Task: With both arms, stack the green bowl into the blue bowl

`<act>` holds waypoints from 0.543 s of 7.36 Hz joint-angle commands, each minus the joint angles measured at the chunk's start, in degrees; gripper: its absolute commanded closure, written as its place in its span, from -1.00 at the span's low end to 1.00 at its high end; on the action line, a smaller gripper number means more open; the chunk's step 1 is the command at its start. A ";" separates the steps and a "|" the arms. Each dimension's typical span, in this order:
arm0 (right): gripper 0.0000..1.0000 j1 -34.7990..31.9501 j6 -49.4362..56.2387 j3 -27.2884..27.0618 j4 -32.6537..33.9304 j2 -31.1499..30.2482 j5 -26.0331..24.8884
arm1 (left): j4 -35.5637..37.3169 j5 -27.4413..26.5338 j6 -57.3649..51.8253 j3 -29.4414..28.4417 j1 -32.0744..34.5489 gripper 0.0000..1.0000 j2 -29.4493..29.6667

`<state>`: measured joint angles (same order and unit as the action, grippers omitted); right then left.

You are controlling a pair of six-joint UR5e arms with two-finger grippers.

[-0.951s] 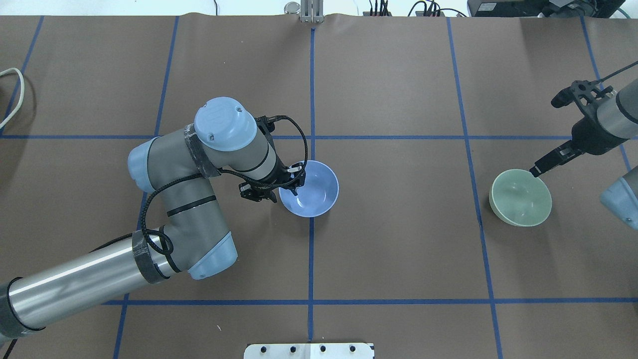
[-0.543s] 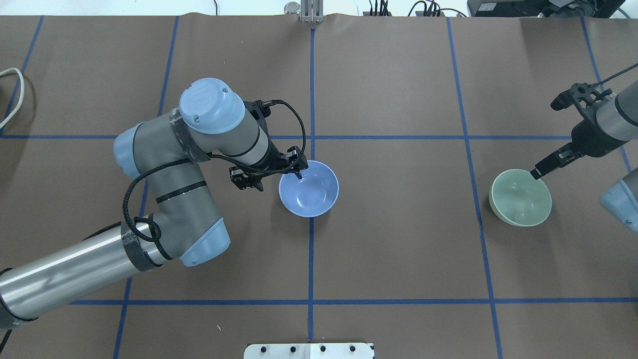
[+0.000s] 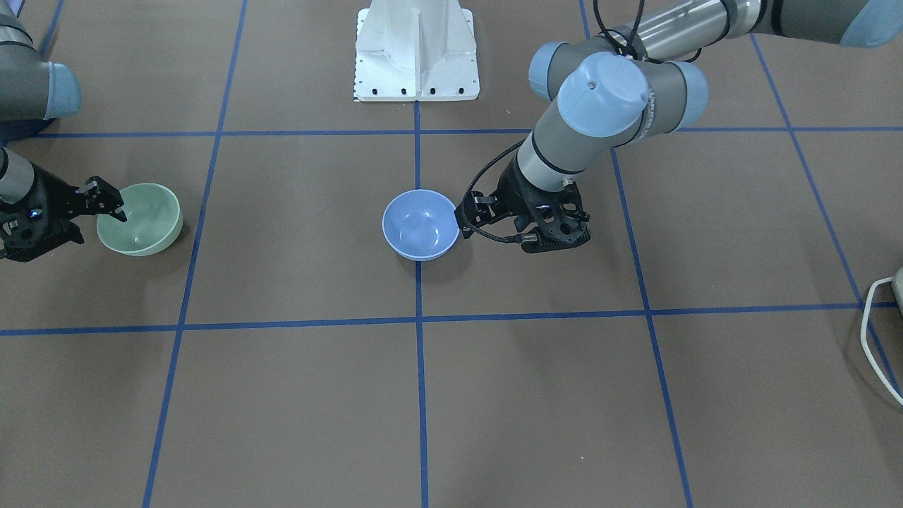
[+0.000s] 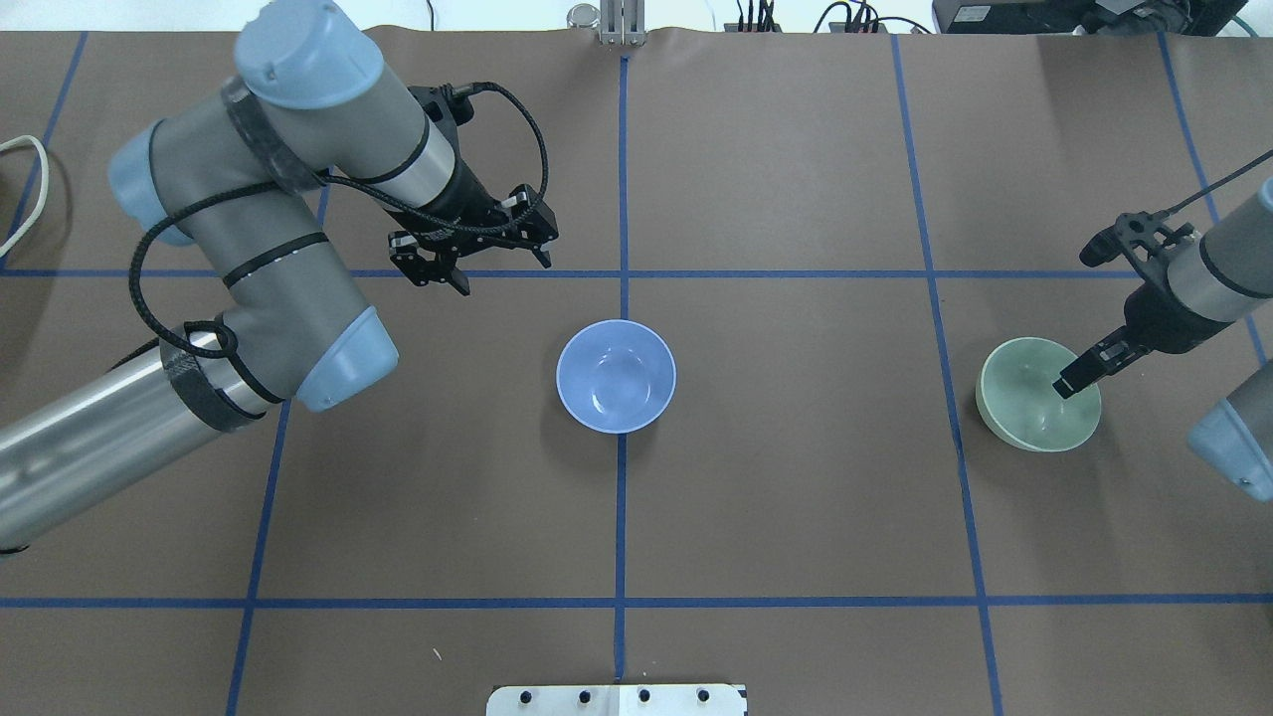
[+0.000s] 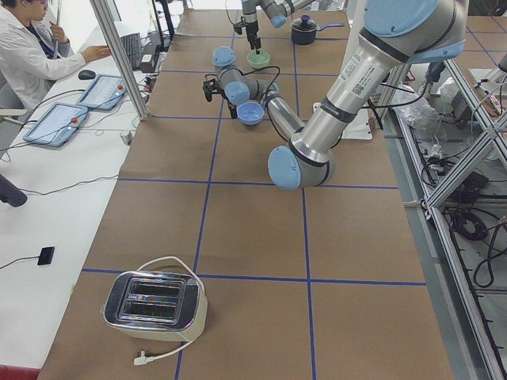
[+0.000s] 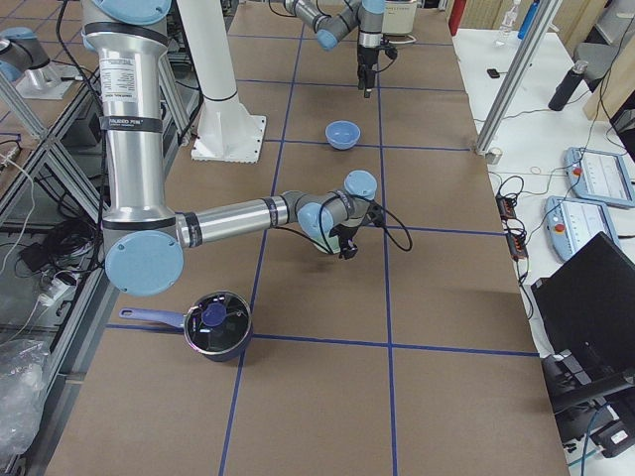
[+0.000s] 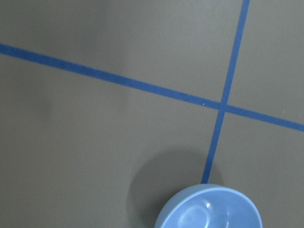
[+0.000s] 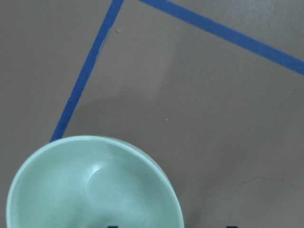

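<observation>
The blue bowl (image 4: 616, 376) stands upright at the table's middle, also in the front view (image 3: 420, 224) and at the bottom of the left wrist view (image 7: 209, 209). My left gripper (image 4: 502, 273) is open, empty and raised, apart from the bowl to its right. The green bowl (image 4: 1034, 398) stands at the right, but at the left in the front view (image 3: 144, 219). My right gripper (image 4: 1089, 370) is open and straddles its rim, with one finger (image 4: 1072, 381) inside the bowl. The right wrist view shows the green bowl (image 8: 90, 190) close below.
The white pedestal base (image 3: 416, 53) stands at the robot's side. A toaster (image 5: 154, 305) sits at the table's left end, with a white cable (image 4: 25, 189) near it. A dark pot with a lid (image 6: 213, 327) sits at the right end.
My left gripper has left the blue bowl's rim and moved up and away to the left. My right gripper's finger has moved from the green bowl's far rim into the bowl.
</observation>
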<state>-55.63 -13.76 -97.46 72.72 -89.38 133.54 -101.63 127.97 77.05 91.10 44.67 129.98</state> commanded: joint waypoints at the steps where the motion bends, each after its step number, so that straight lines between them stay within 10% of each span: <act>1: -0.28 1.05 -0.22 4.62 -7.99 -1.06 -0.47 | 0.73 1.41 -2.26 -0.04 2.09 -0.92 0.01; 4: 0.32 1.05 -0.31 4.56 -8.74 -0.97 -0.21 | 0.73 1.41 -2.26 0.05 2.09 -0.92 0.01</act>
<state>-54.63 -14.02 -92.85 64.32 -90.37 133.20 -100.91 129.36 74.84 91.07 46.73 129.99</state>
